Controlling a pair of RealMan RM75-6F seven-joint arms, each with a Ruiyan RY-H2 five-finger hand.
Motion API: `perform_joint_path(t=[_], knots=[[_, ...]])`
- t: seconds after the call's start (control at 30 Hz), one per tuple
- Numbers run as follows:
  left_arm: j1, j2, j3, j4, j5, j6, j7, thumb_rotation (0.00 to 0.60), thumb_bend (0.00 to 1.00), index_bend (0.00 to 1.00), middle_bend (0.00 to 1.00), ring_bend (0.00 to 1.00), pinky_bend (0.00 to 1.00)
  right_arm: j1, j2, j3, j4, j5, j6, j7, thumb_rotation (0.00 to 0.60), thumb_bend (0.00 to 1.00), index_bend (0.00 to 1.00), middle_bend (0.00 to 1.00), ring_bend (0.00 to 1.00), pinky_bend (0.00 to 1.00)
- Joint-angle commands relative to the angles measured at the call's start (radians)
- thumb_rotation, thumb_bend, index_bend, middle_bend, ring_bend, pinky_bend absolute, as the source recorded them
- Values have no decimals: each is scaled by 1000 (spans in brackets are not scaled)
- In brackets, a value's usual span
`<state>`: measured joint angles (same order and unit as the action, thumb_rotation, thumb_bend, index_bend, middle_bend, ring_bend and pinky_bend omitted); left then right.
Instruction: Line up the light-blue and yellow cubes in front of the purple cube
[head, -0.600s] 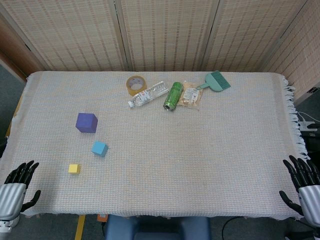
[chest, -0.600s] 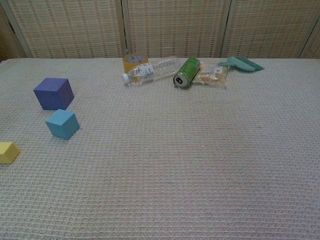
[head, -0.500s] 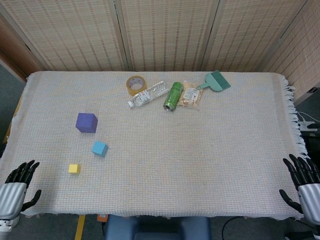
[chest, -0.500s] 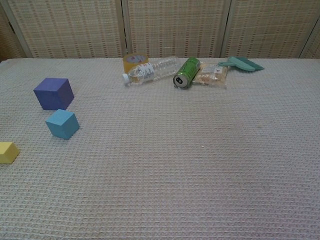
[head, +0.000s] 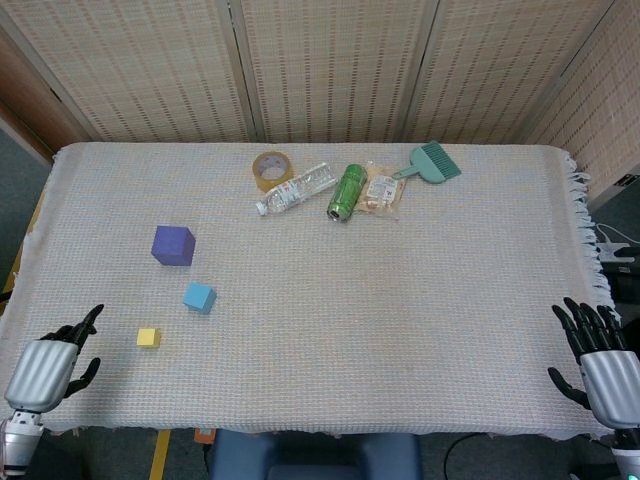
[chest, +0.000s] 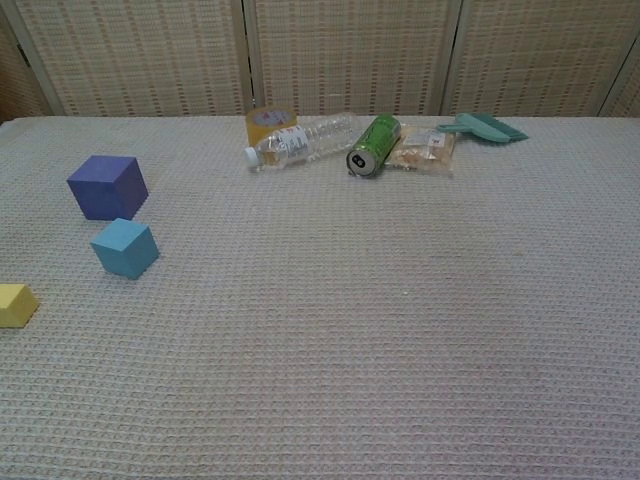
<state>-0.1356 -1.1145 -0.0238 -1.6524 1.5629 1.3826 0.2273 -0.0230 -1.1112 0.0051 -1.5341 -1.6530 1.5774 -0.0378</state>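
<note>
L hand (head: 52, 362): fingers curling in, empty, near table (head: 420, 300) front-left edge, beside yellow cube (head: 148, 338).
R hand (head: 600, 365): spread, empty, front-right edge.
Cubes: light-blue cube (head: 199, 297) betw yellow and purple cube (head: 173, 245), all apart.

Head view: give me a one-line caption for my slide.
Both hands, left and right, empty at the near edge; purple, blue and yellow cubes lie apart, untouched.

We are holding our left hand (head: 48, 365) empty beside the small yellow cube (head: 148, 337), fingers curling in.
</note>
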Motion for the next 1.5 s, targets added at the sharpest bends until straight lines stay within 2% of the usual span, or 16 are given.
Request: perform_joint_path(t=[0.03,0.2,0.33,0.77,1.03,1.5], knots=[[-54,-21,-34,2,-23,-54,40,600,398,40,981,992,1000,9,-5,2,-10,4,-12,-14,600,1,0,0,0,0],[-115,-68,-76,32,-66,-109,50,600,400,132,1000,1000,1000,26,-11,11,-13,41,-57,-35,600,1,0,0,0,0],[-175,-89,-97,43,-96,-181,57,600,398,151,1000,1000,1000,37,-15,20,-12,78,-86,-46,600,1,0,0,0,0],[-321,-152,-110,95,-183,-365,151,600,396,182,1000,1000,1000,50,-16,34,-4,133,-117,-35,600,1,0,0,0,0],[-381,-206,-120,147,-217,-405,160,600,367,153,1000,1000,1000,59,-16,38,-1,160,-138,-36,600,1,0,0,0,0],[-449,-283,-102,241,-269,-459,180,600,362,216,1000,1000,1000,63,-5,38,-2,183,-152,-21,600,1,0,0,0,0]])
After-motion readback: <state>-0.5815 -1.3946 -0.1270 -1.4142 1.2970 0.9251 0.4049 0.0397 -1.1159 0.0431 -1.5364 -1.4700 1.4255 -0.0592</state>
